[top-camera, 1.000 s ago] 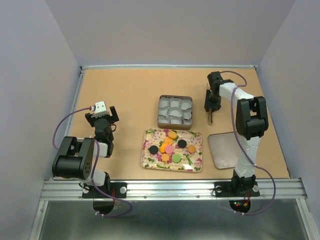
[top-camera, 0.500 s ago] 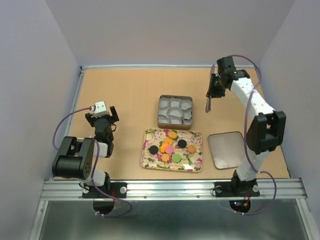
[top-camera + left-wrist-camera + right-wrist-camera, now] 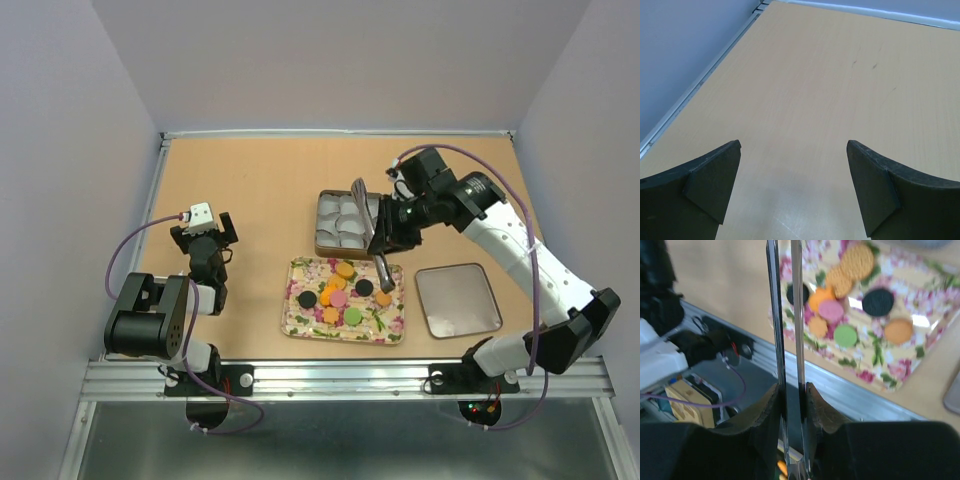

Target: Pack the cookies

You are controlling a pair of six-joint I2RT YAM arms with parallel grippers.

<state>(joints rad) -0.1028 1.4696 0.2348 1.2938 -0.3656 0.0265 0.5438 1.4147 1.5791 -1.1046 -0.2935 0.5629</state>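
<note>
1. Reaching over the tray (image 3: 292, 325), the right gripper (image 3: 792, 405) is clamped on a pair of tongs (image 3: 797, 315). Its fingers press the two blades from either side. The blades point down at the tray's right half.
2. The tongs are probably there because the cookies (image 3: 339, 299) are small and flat. Thin blades should nip one by its edge where broad fingers would not.
3. The blades run almost parallel with a narrow gap. Their tips show at the bottom edge of the wrist view, and from above I cannot tell whether they touch a cookie.
4. All the cookies lie loose on the tray, none in the tin (image 3: 321, 240). The tin stands just behind the tray, which keeps each carry short.
5. The lid (image 3: 458, 298) lies flat to the right of the tray, apart from the tin, so the tin's mouth is open for filling.
6. The left gripper (image 3: 792, 165) is spread wide over the bare table (image 3: 250, 180) at the left. It holds nothing and is well apart from the work.
7. The count is nine cookies: two black, one pink, one green and five orange or tan.
8. There is one each of tray, tin, lid and tongs.
9. White paper cups (image 3: 340, 235) line the tin, but the arm hides some, so I cannot count them.
</note>
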